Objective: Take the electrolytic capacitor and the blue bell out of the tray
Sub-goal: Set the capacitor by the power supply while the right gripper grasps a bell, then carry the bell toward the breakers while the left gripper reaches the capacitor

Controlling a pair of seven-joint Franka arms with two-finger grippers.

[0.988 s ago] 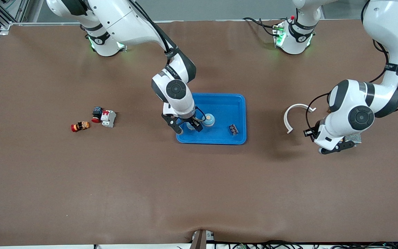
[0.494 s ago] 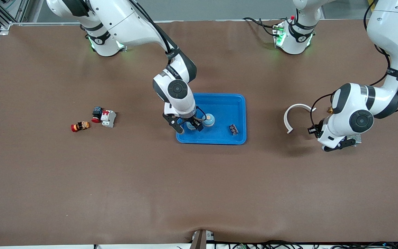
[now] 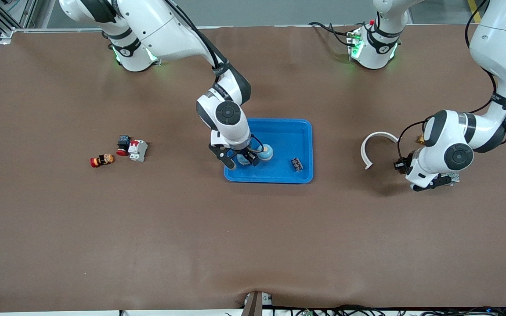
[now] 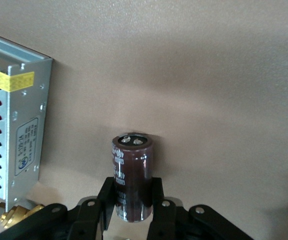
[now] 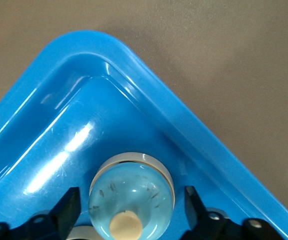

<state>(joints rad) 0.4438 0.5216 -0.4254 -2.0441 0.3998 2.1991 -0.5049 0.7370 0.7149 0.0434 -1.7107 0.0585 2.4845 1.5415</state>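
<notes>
Although the blue bell sits squarely between the fingers of the right gripper, I see a gap on either side of its dome in the right wrist view, so I record those fingers as spread around it and not yet clamped. The bell rests on the floor of the tray, at the corner nearest the front camera toward the right arm's end of the table, its knob pointing up at the wrist. Its axis is upright, so I judge the coming move needs only a straight close and lift (the tray's rim stands just beside one finger, which could foul the grip). A second domed piece sits just beside the gripper, and a small dark part lies well apart near the tray's other end.

The electrolytic capacitor is already out of the tray: the left gripper is clamped on its brown body, over bare table toward the left arm's end, near a perforated metal box and a white curved strip.
</notes>
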